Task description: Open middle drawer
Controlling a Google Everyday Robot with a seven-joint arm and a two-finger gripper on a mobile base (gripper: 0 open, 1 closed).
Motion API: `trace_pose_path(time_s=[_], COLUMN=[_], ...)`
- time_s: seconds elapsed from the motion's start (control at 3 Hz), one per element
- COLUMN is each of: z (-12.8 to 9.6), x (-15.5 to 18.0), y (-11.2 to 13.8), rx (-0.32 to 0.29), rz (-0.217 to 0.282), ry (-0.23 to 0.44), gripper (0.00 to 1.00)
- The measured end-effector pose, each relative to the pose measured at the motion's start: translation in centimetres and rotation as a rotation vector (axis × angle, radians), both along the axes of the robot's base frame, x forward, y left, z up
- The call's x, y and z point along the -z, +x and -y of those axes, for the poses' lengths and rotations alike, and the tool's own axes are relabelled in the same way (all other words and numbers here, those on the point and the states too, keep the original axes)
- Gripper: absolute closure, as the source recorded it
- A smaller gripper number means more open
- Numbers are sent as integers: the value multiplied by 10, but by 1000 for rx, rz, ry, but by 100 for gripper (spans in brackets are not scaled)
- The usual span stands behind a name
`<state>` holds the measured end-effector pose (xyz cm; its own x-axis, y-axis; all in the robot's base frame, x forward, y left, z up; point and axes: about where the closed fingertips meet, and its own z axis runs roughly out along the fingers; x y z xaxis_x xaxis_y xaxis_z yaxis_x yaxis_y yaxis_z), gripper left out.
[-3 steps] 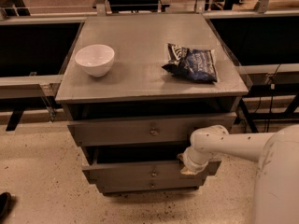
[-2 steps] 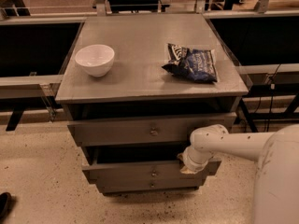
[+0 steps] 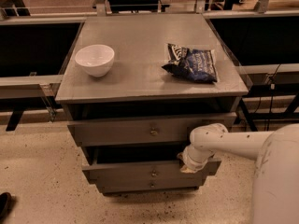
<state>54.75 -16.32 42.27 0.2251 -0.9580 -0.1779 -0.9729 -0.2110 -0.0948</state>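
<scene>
You had the grey cabinet point(image 3: 140, 45) facing open speckled floor point(image 3: 37, 181), its top drawer point(image 3: 117, 132) and, just beneath, the middle drawer point(image 3: 126, 171) both standing proud of the frame. Your arm point(image 3: 233, 141) reached in from the right. The chip bag point(image 3: 194, 65) lay near the top's right edge and the white bowl point(image 3: 95, 59) near its left, while the gripper point(image 3: 188, 164) sat at the middle drawer's upper right corner, and you could not tell whether it was apart or clamped.

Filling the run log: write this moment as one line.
middle drawer: partly out | gripper: at its right top edge | cabinet top: white bowl, chip bag
</scene>
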Motion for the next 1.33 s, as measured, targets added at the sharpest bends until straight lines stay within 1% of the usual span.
trace_pose_path(time_s=[0.33, 1.33], z=[0, 0], x=[0, 0], y=[2, 2], rx=[0, 0], rz=[0, 0], ry=[0, 0], gripper=[82, 12])
